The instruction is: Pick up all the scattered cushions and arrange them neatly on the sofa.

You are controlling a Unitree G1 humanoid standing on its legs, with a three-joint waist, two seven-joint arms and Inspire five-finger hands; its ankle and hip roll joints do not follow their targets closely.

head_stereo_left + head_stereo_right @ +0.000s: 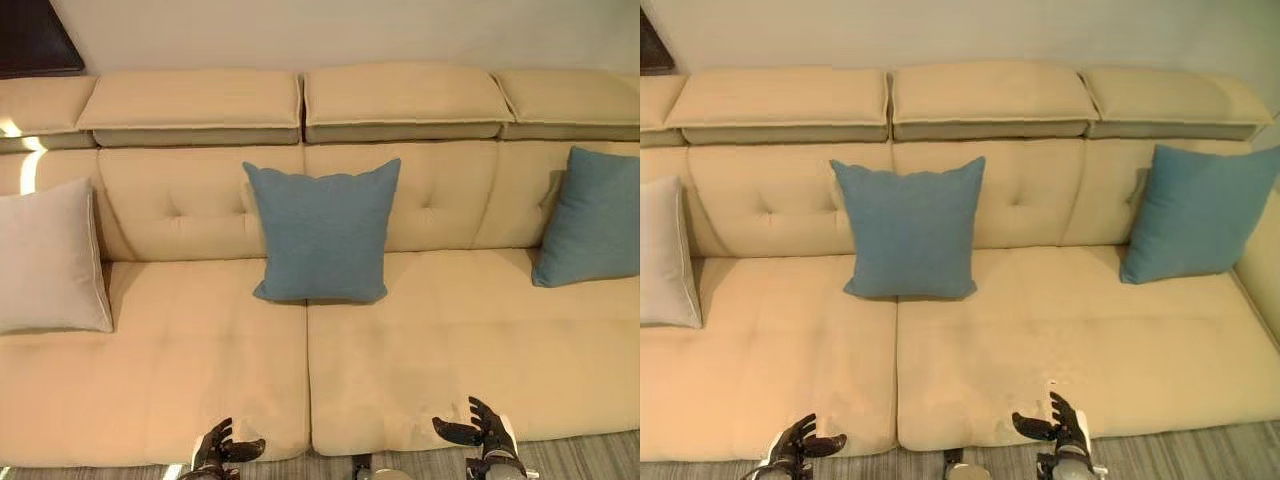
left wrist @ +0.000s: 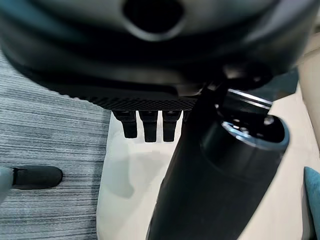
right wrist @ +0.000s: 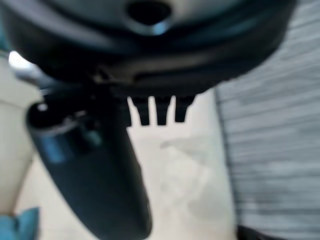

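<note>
A beige sofa [image 1: 200, 370] spans the view. One blue cushion [image 1: 322, 232] leans upright against the middle of its backrest. A second blue cushion [image 1: 593, 217] leans at the right end, and a light grey cushion [image 1: 48, 258] stands at the left end. My left hand [image 1: 219, 450] hovers at the seat's front edge, its fingers relaxed and empty. My right hand [image 1: 485, 433] hangs over the front edge further right, fingers spread and holding nothing. In the left wrist view the fingers [image 2: 150, 125] are straight above the seat; in the right wrist view the fingers [image 3: 156, 112] are the same.
Grey striped carpet [image 1: 580, 460] runs along the sofa's front. A dark object [image 1: 35, 38] sits behind the sofa's back at the far left. The seat between the cushions is bare.
</note>
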